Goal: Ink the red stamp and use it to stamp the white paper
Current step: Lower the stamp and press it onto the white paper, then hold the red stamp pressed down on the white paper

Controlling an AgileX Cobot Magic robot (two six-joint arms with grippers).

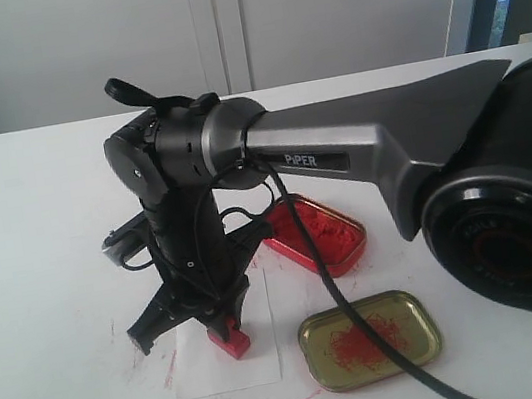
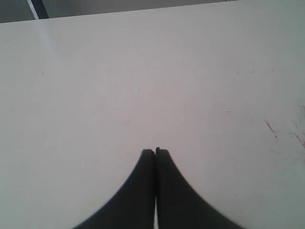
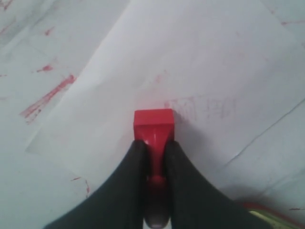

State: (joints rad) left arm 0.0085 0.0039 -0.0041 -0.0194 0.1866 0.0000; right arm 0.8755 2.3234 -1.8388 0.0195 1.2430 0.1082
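My right gripper (image 3: 155,143) is shut on the narrow handle of the red stamp (image 3: 153,123). The stamp's wide base points down onto the white paper (image 3: 190,62). In the exterior view the red stamp (image 1: 230,341) sits on or just above the white paper (image 1: 225,358), held by the right gripper (image 1: 228,319). A faint pink print (image 3: 200,107) shows on the paper beside the stamp. The red oval tin of ink paste (image 1: 314,234) lies behind and to the right. My left gripper (image 2: 155,151) is shut and empty over bare table, out of the exterior view.
The gold-coloured lid (image 1: 370,338), smeared red inside, lies to the right of the paper near the front. A black cable (image 1: 338,299) hangs across it. Red ink smears (image 3: 45,98) mark the white table around the paper.
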